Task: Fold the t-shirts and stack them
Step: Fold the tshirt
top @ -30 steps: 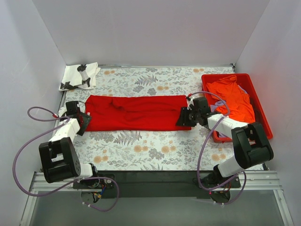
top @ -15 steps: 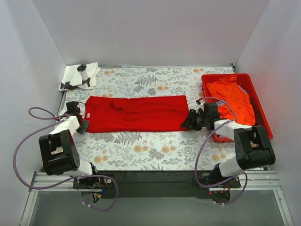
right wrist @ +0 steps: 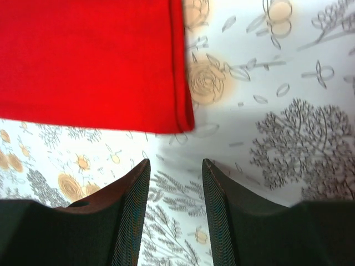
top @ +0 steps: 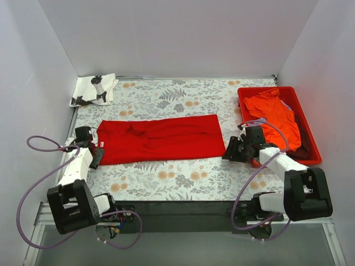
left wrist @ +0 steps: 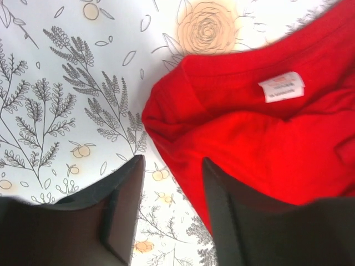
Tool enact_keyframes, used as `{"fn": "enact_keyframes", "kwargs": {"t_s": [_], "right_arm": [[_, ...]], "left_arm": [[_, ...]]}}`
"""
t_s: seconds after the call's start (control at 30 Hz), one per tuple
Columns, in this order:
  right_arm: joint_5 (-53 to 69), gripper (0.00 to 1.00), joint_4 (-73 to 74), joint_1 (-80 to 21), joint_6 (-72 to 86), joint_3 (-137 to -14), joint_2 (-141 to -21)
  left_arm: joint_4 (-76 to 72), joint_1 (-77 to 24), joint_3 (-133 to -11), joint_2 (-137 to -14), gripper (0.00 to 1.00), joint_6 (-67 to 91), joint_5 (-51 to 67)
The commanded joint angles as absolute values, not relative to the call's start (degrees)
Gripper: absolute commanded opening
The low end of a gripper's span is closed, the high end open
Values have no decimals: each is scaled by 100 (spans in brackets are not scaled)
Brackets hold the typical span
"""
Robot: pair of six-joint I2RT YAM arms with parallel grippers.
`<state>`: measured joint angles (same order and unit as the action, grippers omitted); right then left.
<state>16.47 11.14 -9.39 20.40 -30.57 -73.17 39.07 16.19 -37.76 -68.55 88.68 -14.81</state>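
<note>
Overhead, the red t-shirt point(top: 158, 138) lies as a long folded strip across mid-frame on the floral table cover point(top: 183, 174). The left gripper point(top: 93, 151) sits at its left end. The right gripper point(top: 234, 149) sits just beside its right end, apart from it. A white printed t-shirt point(top: 91, 88) lies folded at upper left. An orange t-shirt point(top: 272, 113) fills the red tray point(top: 312, 133) at upper right and hides most of what lies beneath it. Finger spacing is unreadable here.

Left wrist view: the left gripper point(left wrist: 173, 166) has its jaws spread, with the edge of the red t-shirt and table cover between them. The bunched collar end and its label point(left wrist: 282, 87) occupy the upper right. Closing here may catch a single layer, which would skew the fold. Contact between the right-hand finger and the cloth cannot be determined.

Right wrist view: the right gripper point(right wrist: 175, 166) is spread and empty. The hem corner of the red t-shirt point(right wrist: 89, 61) lies at upper left, just ahead of the fingertips. Unequal grasps at the two ends would drag the strip crooked. The layer count at the hem is blurred.
</note>
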Motion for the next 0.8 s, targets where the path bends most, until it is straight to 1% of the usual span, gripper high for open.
{"fn": "enact_keyframes", "kwargs": {"t_s": [0.0, 0.03, 0.07, 0.13, 0.27, 0.3, 0.47, 0.5, 0.53, 0.6, 0.63, 0.77], "right_arm": [[1529, 50, 1862, -993, 1705, -3383, -6988], [1538, 50, 1889, -1098, 1662, -3593, -6926], [1564, 50, 1907, -1151, 1661, -3682, -6839], [1695, 50, 1846, -1326, 1731, -3866, -6794], [1810, 49, 1556, -1809, 1793, -4393, -7004], [1854, 48, 1477, -1915, 1793, -4482, -7083], [2057, 46, 574, -2732, 1662, -5017, -7873], [2022, 46, 528, -2847, 1609, -5349, -8058], [2030, 46, 527, -3056, 1565, -5527, -8477], [1987, 45, 519, -3216, 1477, -5974, -8884], [1943, 45, 519, -3295, 1503, -6090, -9234], [1644, 44, 519, -3313, 1740, -6205, -9852]], "left_arm": [[4130, 1652, -3998, -6417, 45, 8825, -1284], [4209, 1644, -4077, -6233, 54, 8798, -1205], [4253, 1644, -4261, -6162, 57, 8772, -1143], [4420, 1617, -4446, -6047, 59, 8771, -1108], [4474, 1407, -4798, -5959, 59, 8719, -994], [4395, 1319, -4808, -5968, 59, 8623, -784], [3420, 853, -4597, -6231, 56, 8192, -168], [3297, 687, -4553, -6440, 54, 8157, -80], [3131, 599, -4553, -6547, 53, 8130, -10], [2954, 327, -4553, -6941, 54, 8121, -9], [2927, 282, -4561, -7083, 54, 8121, -44], [2892, 237, -4570, -7637, 54, 8165, -140]]}}
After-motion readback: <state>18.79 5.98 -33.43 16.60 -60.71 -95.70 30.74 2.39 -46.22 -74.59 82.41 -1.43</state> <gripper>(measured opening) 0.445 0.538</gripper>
